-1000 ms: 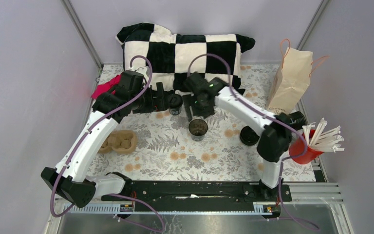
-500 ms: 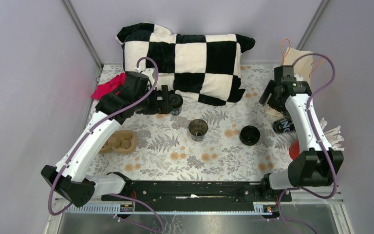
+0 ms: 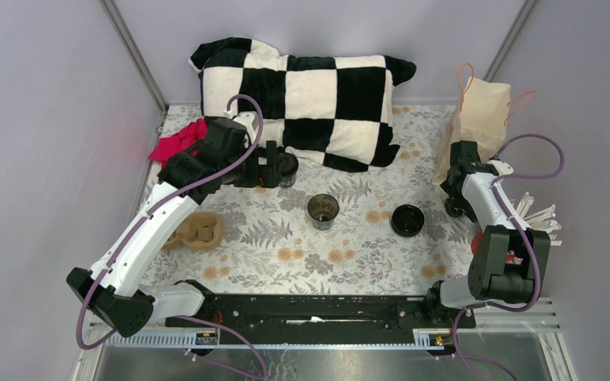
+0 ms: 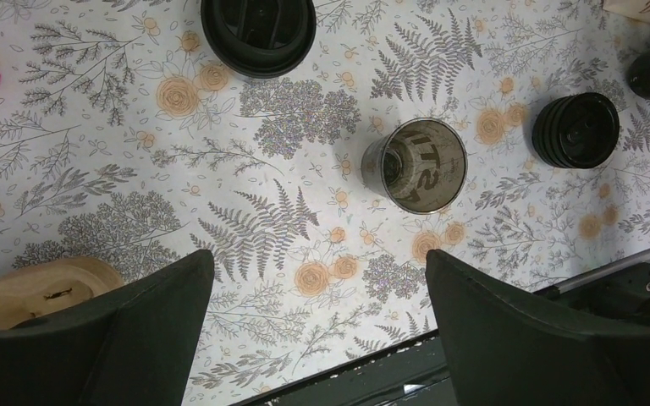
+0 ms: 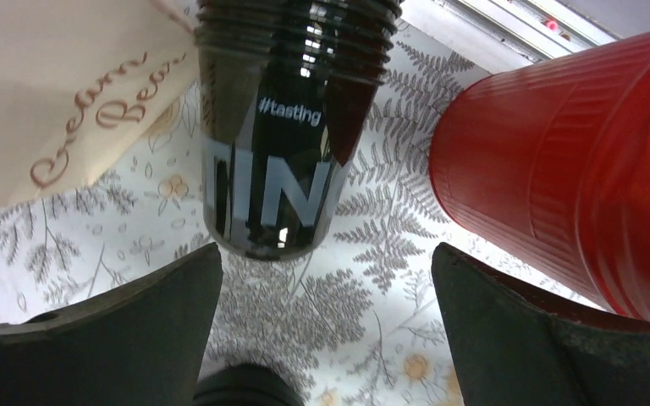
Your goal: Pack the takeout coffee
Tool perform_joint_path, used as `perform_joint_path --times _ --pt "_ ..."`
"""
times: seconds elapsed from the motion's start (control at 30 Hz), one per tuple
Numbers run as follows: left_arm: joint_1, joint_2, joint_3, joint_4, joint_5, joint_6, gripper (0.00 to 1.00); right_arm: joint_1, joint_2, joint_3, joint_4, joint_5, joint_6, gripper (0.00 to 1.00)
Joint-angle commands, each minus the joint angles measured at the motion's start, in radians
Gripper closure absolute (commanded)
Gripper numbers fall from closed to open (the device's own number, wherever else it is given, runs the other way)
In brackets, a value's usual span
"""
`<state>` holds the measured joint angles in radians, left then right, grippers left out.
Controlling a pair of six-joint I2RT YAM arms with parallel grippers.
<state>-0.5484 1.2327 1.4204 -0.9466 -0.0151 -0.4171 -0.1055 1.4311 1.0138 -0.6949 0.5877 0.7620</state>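
Note:
One smoky see-through plastic cup (image 3: pixel 323 209) stands open and lidless mid-table; it also shows in the left wrist view (image 4: pixel 426 165). A stack of nested black cups (image 5: pixel 275 169), printed "#tasting", lies on its side between the paper bag and the red cup. My right gripper (image 5: pixel 326 313) is open and low just short of its base, not touching it; from above the gripper (image 3: pixel 454 200) mostly hides it. A stack of black lids (image 3: pixel 407 220) lies right of the open cup. My left gripper (image 3: pixel 270 167) is open and empty beside another round black lid (image 3: pixel 287 164).
A brown paper bag (image 3: pixel 476 119) stands at the back right. A red cup of white straws (image 5: pixel 559 169) is close to the right finger. The brown pulp carrier (image 3: pixel 194 230) sits front left. A checkered pillow (image 3: pixel 310 87) and a pink cloth (image 3: pixel 176 143) lie at the back.
My right arm has swung from the middle of the table to the far right and dropped down at the lying cups. My left arm has barely moved.

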Motion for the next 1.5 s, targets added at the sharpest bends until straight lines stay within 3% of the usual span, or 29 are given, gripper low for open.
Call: perform_joint_path --times 0.0,0.3,0.93,1.07,1.47 --pt "-0.002 -0.021 0.017 0.012 -0.023 0.014 0.01 -0.039 0.011 -0.04 0.21 0.052 0.062 0.0" --pt "-0.001 -0.009 0.022 -0.001 -0.041 0.015 0.01 -0.07 0.162 0.001 0.28 0.066 0.031 0.0" --pt "0.005 0.037 0.045 -0.017 -0.056 0.024 0.01 -0.142 0.221 -0.056 0.432 0.055 -0.008 0.01" --pt "0.007 0.043 0.052 -0.019 -0.054 0.023 0.01 -0.141 0.199 -0.084 0.457 0.05 -0.006 0.12" --pt "0.007 0.028 0.038 -0.015 -0.036 0.014 0.01 -0.141 0.074 -0.197 0.564 0.031 -0.104 0.29"
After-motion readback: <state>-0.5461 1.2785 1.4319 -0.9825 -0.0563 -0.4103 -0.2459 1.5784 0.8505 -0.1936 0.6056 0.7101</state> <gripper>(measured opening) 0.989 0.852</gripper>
